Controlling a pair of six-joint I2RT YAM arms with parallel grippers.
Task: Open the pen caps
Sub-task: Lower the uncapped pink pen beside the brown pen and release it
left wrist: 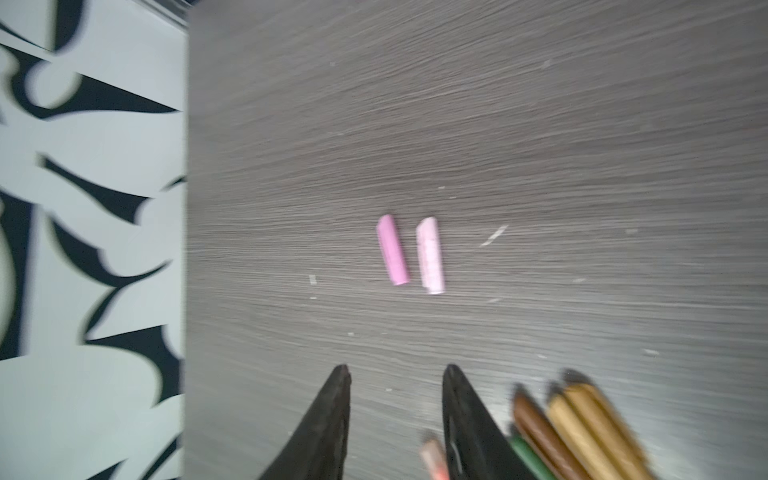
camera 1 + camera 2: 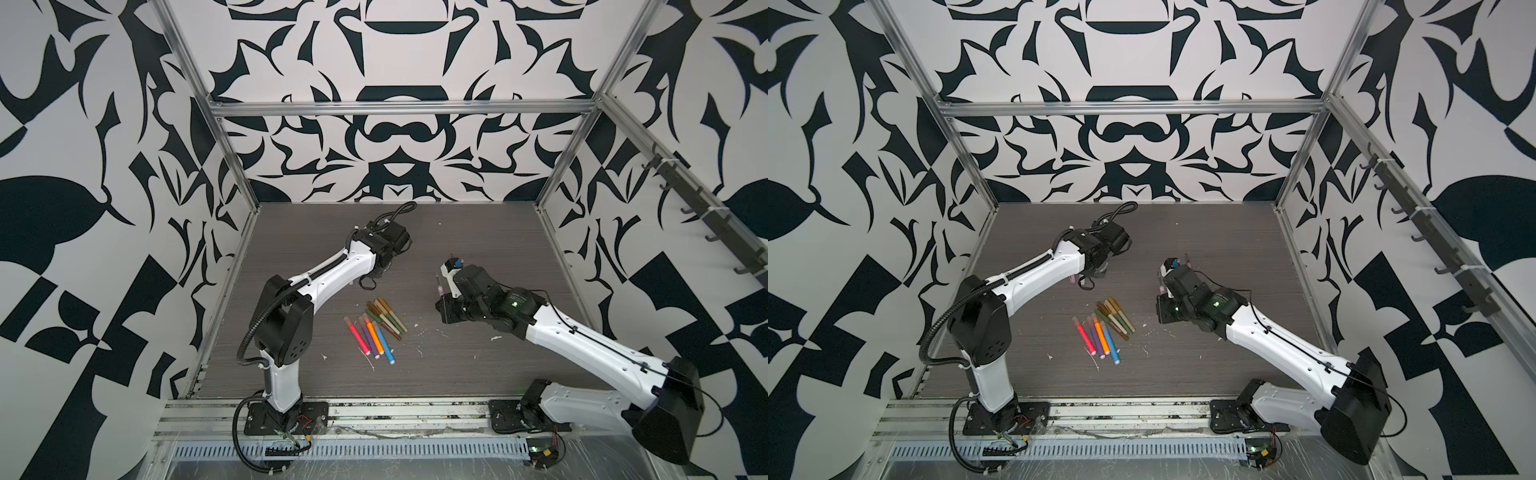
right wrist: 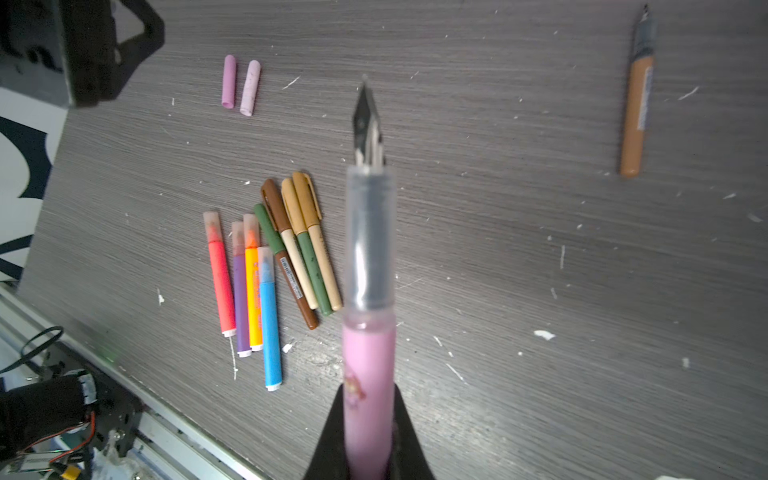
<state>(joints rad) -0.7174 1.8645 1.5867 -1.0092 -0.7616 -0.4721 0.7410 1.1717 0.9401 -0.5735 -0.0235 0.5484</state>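
Pink pen (image 3: 369, 365), pink cap (image 3: 229, 81) and paler pink cap (image 3: 250, 87) show against a grey wood-grain table (image 3: 540, 249).

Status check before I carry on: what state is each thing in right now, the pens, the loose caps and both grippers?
pink pen: uncapped, nib bare, gripped
right gripper: shut on pink pen
left gripper: open, empty
pink cap: off, lying loose
pale cap: off, lying beside pink cap, not touching
tan pen: uncapped, lying alone
bright markers: four, capped, side by side
muted pens: capped, piled
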